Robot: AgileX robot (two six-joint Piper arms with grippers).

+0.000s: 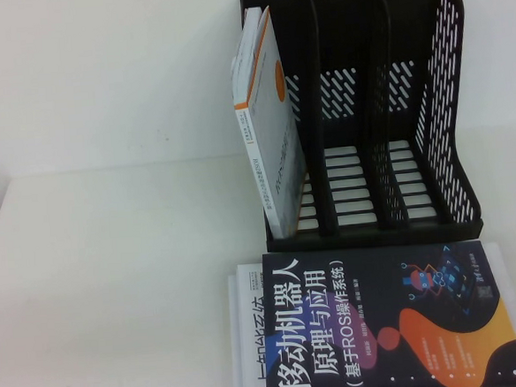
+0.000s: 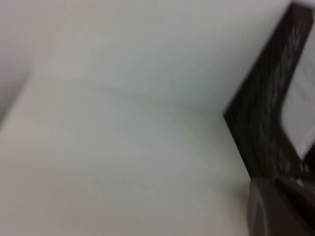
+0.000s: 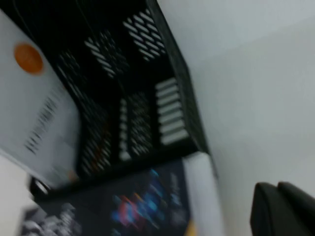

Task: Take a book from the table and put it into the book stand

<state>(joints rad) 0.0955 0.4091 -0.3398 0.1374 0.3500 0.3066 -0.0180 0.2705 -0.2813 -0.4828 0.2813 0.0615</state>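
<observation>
The dark navy book (image 1: 382,326) with white title lies flat on the white table (image 1: 114,283), on top of a white book (image 1: 248,336), just in front of the black book stand (image 1: 385,105). The stand's middle and right slots hold nothing. Neither arm shows in the high view. My left gripper (image 2: 280,206) is a dark blur near the stand's left corner (image 2: 266,123). My right gripper (image 3: 283,211) is shut and empty, over bare table beside the navy book (image 3: 123,206) and the stand (image 3: 138,98).
A white book with an orange spine stripe (image 1: 267,131) leans in the stand's left slot; it also shows in the right wrist view (image 3: 34,113). Open tabletop lies to the stand's left. The wall rises behind the table.
</observation>
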